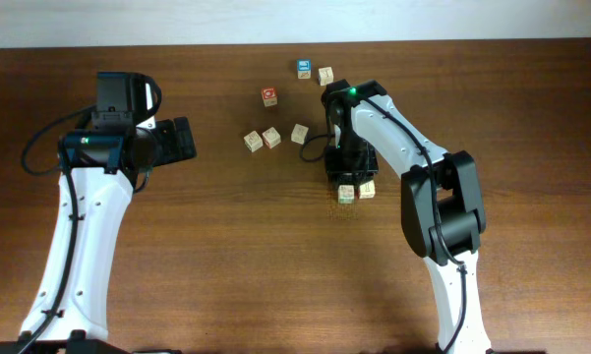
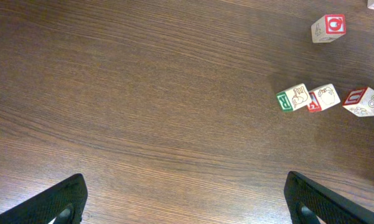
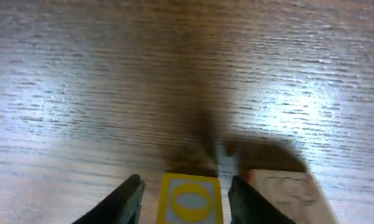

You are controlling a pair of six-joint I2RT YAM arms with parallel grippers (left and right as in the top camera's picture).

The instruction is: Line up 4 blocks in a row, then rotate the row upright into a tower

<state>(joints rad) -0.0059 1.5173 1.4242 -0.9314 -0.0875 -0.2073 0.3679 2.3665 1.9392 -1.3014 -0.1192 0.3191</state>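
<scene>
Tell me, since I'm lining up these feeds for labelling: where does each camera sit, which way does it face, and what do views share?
Overhead: fixed above the table, looking straight down; both arms, left pincer and right pincer, show.
Left wrist: on the left arm, looking down across the wood toward the red-faced cube; its own fingertips fill the bottom corners.
Right wrist: low over the wood, facing down; its fingers straddle a yellow-ring block.
Shared: overhead and left wrist both show the red-faced cube.
</scene>
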